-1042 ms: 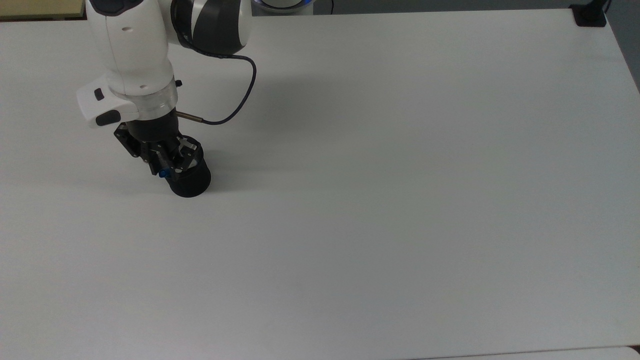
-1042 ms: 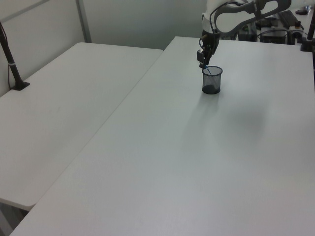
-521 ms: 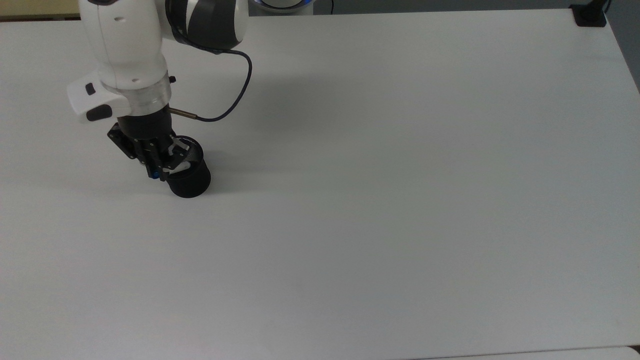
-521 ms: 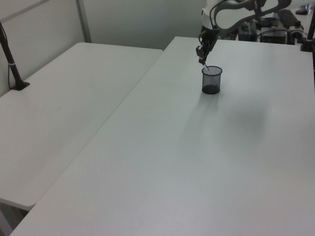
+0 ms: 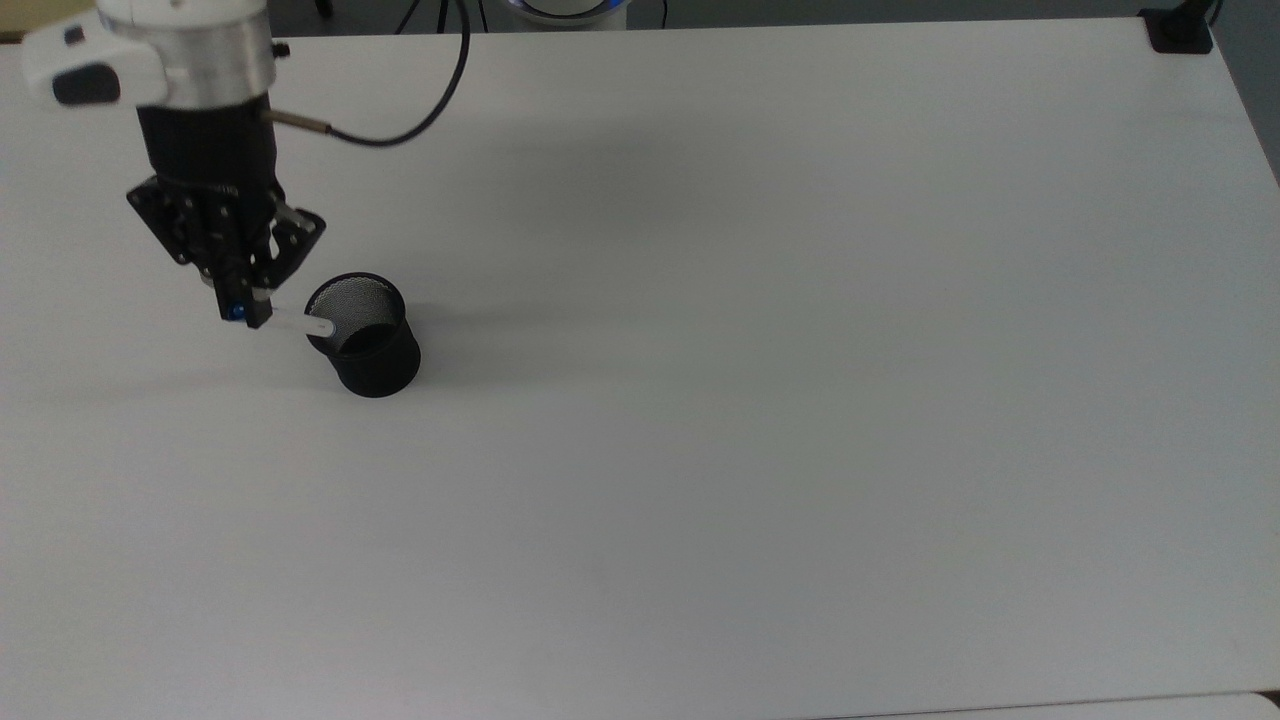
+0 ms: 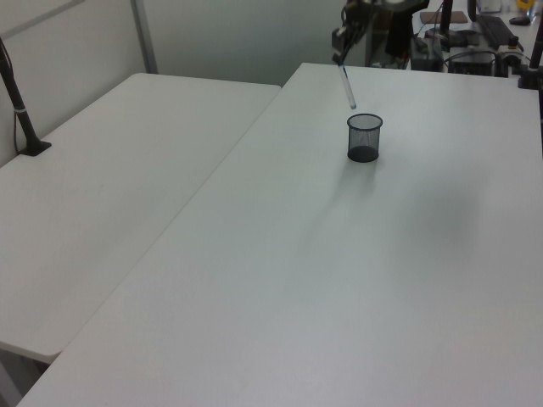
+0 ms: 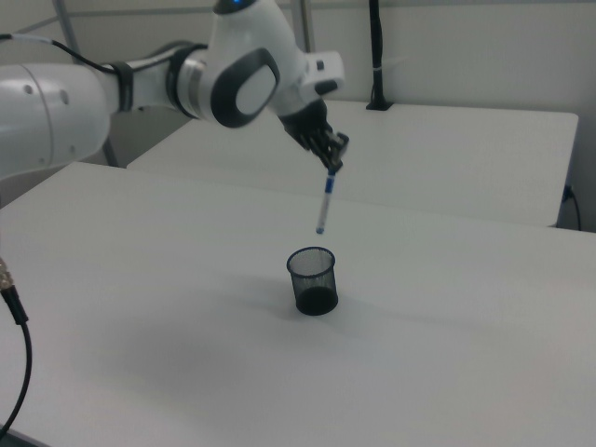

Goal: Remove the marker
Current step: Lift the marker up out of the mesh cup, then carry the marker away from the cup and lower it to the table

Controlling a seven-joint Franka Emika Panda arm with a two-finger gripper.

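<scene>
My gripper is shut on the blue-capped top end of the marker. The white barrel hangs down from the fingers, its lower tip in the air above the rim of the black mesh cup. The cup stands upright on the white table, and the marker is wholly outside it. In the top view the gripper is at the cup's upper left.
A second white table adjoins at the left view's left, with a black clamp post on it. A black clamp sits at the top view's upper right corner. The arm's cable loops behind the wrist.
The gripper has risen from the cup's mouth, drawing the marker up and out of the cup. In the top view it has shifted left and up. The cup stayed put.
</scene>
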